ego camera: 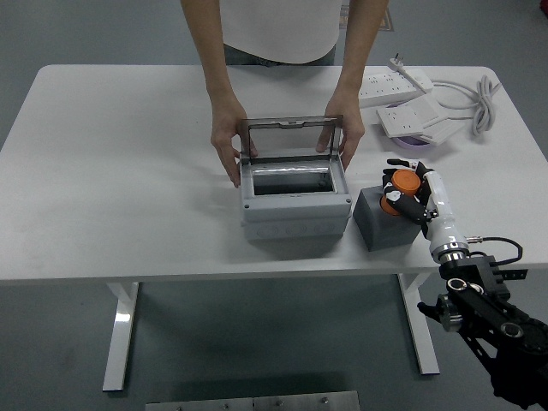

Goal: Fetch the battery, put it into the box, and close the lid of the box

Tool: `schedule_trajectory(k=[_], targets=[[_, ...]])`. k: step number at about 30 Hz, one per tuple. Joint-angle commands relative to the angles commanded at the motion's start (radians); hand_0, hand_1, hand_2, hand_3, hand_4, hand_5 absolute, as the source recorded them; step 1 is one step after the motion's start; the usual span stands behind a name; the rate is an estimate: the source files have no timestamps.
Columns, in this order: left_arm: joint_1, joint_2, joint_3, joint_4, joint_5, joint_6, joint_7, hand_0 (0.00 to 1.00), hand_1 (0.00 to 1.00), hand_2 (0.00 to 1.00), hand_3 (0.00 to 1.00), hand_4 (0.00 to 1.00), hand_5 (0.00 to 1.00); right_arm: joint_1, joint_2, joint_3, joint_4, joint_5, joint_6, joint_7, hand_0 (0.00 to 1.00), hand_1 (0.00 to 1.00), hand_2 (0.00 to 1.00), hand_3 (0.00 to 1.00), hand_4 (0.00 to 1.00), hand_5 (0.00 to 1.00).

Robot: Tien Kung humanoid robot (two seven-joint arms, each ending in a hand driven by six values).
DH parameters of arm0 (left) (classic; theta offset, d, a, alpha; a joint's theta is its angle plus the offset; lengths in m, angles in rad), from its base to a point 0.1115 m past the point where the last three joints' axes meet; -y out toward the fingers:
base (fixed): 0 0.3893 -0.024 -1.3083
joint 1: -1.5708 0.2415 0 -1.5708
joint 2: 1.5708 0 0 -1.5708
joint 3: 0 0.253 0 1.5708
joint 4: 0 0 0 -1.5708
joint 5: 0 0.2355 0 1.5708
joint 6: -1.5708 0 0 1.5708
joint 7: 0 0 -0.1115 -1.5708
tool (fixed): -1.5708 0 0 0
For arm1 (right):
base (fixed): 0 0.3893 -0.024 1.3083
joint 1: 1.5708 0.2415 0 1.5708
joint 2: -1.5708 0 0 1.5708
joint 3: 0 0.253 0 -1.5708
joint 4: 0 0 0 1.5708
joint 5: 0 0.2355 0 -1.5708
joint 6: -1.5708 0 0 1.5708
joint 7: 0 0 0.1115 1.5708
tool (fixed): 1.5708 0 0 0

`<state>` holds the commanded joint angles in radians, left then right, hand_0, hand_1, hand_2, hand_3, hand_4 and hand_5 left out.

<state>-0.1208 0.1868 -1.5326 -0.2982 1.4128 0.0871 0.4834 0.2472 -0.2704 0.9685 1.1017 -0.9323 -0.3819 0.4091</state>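
1. White desk [128,171] on a grey floor carries the box [295,201] at centre, a grey block [385,227] to its right, and power strips [398,94] at the far right.
2. Right hand [411,193] has its fingers clamped on the orange battery [402,190], just above the block; the left hand is out of view.
3. A person at the far side holds the box with both hands [227,145], the clear lid [291,137] tilted up and open.
4. Risks, as I judge them: the battery could slip from the fingers during the carry, clip the box's near right rim, or meet the person's hand [347,141] beside the opening.
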Motion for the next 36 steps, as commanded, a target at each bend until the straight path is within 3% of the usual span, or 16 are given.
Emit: schedule_trajectory(k=[33,34,36], targets=[[0.002,-0.009,-0.014,0.000,0.032,-0.012,0.002,0.545,0.722,0.626,0.586,0.657,0.158,0.023,0.008,-0.018,-0.002,0.014,-0.036,0.003,0.584,0.527,0.607,0.591,0.458,0.002],[0.002,-0.009,-0.014,0.000,0.032,-0.012,0.001,0.545,0.723,0.633,0.587,0.659,0.158,0.022,0.007,-0.019,-0.002,0.014,-0.036,0.002,0.484,0.508,0.594,0.582,0.429,0.002],[0.002,-0.009,-0.013,0.000,0.031,-0.012,0.001,0.545,0.723,0.633,0.587,0.659,0.158,0.021,0.008,-0.019,-0.002,0.015,-0.035,0.001,0.484,0.508,0.594,0.582,0.429,0.002]])
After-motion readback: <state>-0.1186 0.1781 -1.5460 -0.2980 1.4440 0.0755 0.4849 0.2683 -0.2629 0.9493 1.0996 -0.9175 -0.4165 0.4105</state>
